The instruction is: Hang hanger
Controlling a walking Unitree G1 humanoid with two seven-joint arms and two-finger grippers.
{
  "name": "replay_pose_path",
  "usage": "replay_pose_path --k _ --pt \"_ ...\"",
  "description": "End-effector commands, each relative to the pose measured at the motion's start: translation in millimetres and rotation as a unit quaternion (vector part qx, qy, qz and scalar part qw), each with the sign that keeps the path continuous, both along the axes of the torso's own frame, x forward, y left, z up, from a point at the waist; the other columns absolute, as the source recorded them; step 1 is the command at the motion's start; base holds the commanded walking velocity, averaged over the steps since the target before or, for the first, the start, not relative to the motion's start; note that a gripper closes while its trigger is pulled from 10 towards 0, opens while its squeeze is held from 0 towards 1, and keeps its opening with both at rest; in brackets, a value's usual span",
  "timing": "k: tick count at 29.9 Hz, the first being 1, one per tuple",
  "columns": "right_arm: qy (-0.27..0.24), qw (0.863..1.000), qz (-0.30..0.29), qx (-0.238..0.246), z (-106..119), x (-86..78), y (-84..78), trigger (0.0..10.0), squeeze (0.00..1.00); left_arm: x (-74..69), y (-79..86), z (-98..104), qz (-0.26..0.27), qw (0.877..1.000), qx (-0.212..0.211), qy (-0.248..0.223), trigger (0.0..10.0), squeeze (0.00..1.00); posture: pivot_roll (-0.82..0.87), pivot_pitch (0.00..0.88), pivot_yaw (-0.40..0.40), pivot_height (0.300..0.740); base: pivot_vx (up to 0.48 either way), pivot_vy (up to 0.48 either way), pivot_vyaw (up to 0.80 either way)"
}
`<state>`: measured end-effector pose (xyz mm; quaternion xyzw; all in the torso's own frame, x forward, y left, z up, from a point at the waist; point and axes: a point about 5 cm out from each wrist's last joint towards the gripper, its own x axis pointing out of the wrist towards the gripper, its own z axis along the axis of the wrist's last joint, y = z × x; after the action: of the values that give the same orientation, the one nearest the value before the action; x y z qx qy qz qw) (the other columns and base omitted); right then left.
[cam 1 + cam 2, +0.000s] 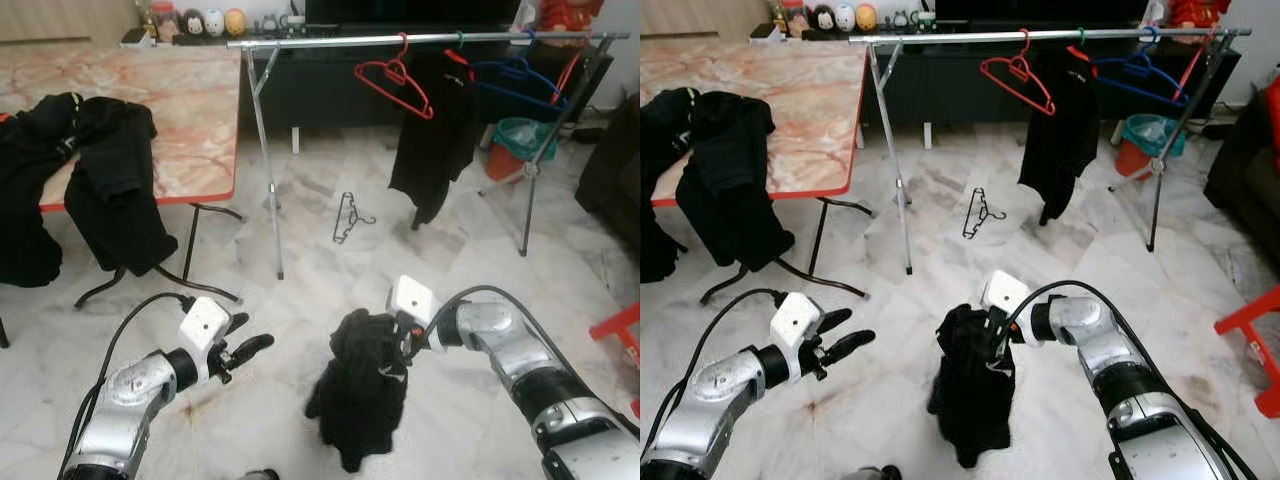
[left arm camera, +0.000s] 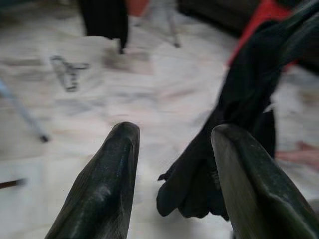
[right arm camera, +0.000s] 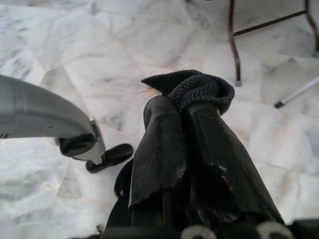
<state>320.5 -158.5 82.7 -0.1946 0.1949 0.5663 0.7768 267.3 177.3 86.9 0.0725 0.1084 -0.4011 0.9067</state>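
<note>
Left eye view, lower centre: right gripper (image 1: pixel 405 335) pinches a black garment (image 1: pixel 362 395) aloft, left gripper (image 1: pixel 240 347) spread wide beside it; a black hanger (image 1: pixel 346 218) lies mid-frame beneath the rail (image 1: pixel 330 40).

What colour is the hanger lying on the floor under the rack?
Black; the hanger shows best in the left eye view.

The table (image 1: pixel 190 120) stands at ten o'clock with clothes (image 1: pixel 95 175) draped over its near edge. The rail (image 1: pixel 420 40) runs from twelve to two o'clock, with hangers (image 1: pixel 395 80) and a shirt (image 1: pixel 435 135) on it. A hanger (image 1: pixel 346 218) lies on the floor (image 1: pixel 300 290) at twelve o'clock, before the rail. A garment (image 1: pixel 360 390) hangs nearest, between the grippers.
</note>
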Motion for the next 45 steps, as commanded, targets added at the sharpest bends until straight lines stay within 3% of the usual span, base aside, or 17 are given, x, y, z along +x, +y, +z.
replay_pose_path --k 1,4,5,6,7,12,13,14,19,25,29,30,36,39,45 --pt "-0.029 0.999 0.024 -0.010 14.0 5.9 2.0 10.0 0.00 -4.9 -3.3 1.7 -0.034 0.999 0.000 0.016 10.0 0.00 0.02 0.037 -0.013 0.740 0.000 0.000 0.00" --pt "-0.043 0.999 0.023 -0.011 17.7 9.4 5.1 10.0 0.00 -6.2 -5.5 0.4 -0.048 0.999 0.013 0.019 10.0 0.00 0.02 0.034 -0.014 0.740 0.000 0.000 0.00" --pt "-0.055 0.998 0.020 -0.003 21.5 12.1 8.4 10.0 0.00 -6.1 -8.6 0.2 -0.050 0.998 0.010 0.021 10.0 0.11 0.02 0.034 -0.014 0.740 0.000 0.000 0.00" --pt "-0.055 0.998 0.020 -0.003 21.5 12.1 8.4 10.0 0.00 -6.1 -8.6 0.2 -0.050 0.998 0.010 0.021 10.0 0.11 0.02 0.034 -0.014 0.740 0.000 0.000 0.00" --pt "-0.070 0.997 0.008 0.016 29.3 17.4 14.3 10.0 0.00 -6.3 -12.9 -1.1 -0.053 0.998 0.006 0.028 10.0 1.00 0.02 0.031 -0.013 0.740 0.000 0.000 0.00" --pt "-0.102 0.992 0.011 0.072 49.8 24.5 32.3 10.0 0.00 -5.8 -20.5 -8.3 -0.041 0.998 0.002 0.042 10.0 1.00 0.02 0.033 -0.015 0.740 0.000 0.000 0.00" --pt "-0.103 0.991 0.018 0.084 52.8 23.8 36.7 10.0 0.00 -5.0 -21.0 -9.6 -0.034 0.998 0.001 0.043 10.0 0.00 0.02 0.033 -0.015 0.740 0.000 0.000 0.00" --pt "-0.101 0.988 0.043 0.106 57.8 20.3 45.5 10.0 0.00 -2.5 -21.7 -11.3 -0.018 0.999 -0.002 0.042 10.0 0.00 0.02 0.042 -0.019 0.740 0.000 0.000 0.00" --pt "-0.088 0.985 0.095 0.113 56.2 9.2 57.9 10.0 0.00 3.8 -22.4 -11.7 0.011 0.999 -0.009 0.033 10.0 0.00 0.03 0.047 -0.022 0.740 0.000 0.000 0.00" --pt "-0.074 0.984 0.115 0.117 54.0 2.0 58.9 10.0 0.00 12.8 -20.1 -8.4 0.045 0.999 -0.011 0.015 10.0 0.00 0.02 0.055 -0.023 0.740 0.000 0.000 0.00" --pt "-0.071 0.984 0.116 0.113 55.6 0.7 56.5 10.0 0.00 17.1 -21.2 -4.3 0.052 0.998 -0.034 0.008 10.0 0.00 0.02 0.058 -0.021 0.740 0.000 0.000 0.00" --pt "-0.071 0.985 0.115 0.111 55.4 0.8 55.7 10.0 0.00 16.0 -23.2 -3.1 0.044 0.998 -0.047 0.011 10.0 1.00 0.02 0.059 -0.022 0.740 0.000 0.000 0.00" --pt "-0.071 0.986 0.110 0.104 54.1 2.0 53.4 10.0 0.00 7.2 -29.4 -3.1 -0.001 0.997 -0.066 0.031 10.0 1.00 0.02 0.061 -0.023 0.740 0.000 0.000 0.00" --pt "-0.070 0.987 0.104 0.098 54.0 2.7 52.7 10.0 0.00 -0.8 -30.9 -2.4 -0.033 0.993 -0.096 0.059 10.0 1.00 0.02 0.061 -0.022 0.740 0.000 0.000 0.00" --pt "-0.071 0.987 0.108 0.097 55.0 1.5 53.8 10.0 0.00 -4.1 -31.1 -3.5 -0.046 0.993 -0.091 0.066 10.0 1.00 0.03 0.060 -0.023 0.740 0.000 0.000 0.00"
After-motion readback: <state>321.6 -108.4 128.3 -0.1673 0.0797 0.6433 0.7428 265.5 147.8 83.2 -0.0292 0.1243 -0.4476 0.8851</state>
